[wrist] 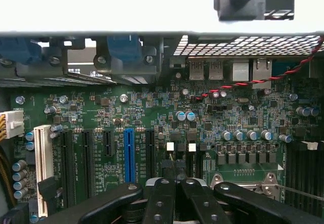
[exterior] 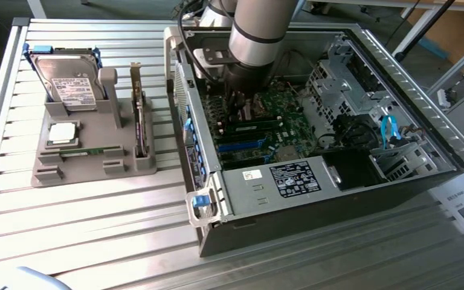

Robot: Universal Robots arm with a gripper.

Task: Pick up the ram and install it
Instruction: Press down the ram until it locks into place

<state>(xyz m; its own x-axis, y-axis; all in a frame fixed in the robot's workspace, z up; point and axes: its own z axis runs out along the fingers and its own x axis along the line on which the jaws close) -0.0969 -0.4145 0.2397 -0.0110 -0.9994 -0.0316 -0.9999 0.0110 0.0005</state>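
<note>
**Jaws Clenched Over the Motherboard, Ram Waiting in the Holder**

Jaws of the gripper (wrist: pixel 175 183) were clenched together with no gap between the black fingertips and nothing visibly caught in them. In the wrist view they pointed straight down at the green motherboard (wrist: pixel 152 117), near the black and blue expansion slots. In the exterior view the arm (exterior: pixel 256 30) reached down into the open computer case (exterior: pixel 425 90), which lay on its side on the slatted table (exterior: pixel 95 229), presumably so the board faced upward for access from above.

On the exterior view's left, a grey parts holder (exterior: pixel 87 163) kept the components apart and fixed: a hard drive (exterior: pixel 67 81) stood upright at its far end, a square silver processor (exterior: pixel 63 134) lay flat in a recess, and a dark expansion card (exterior: pixel 139 121) stood on edge along one side.

The ram (exterior: pixel 83 152) lay in a slot at the holder's near end, well apart from the gripper. It looked like a long, narrow green stick, thin, seen edge-on. Its chips could not be made out.
</note>
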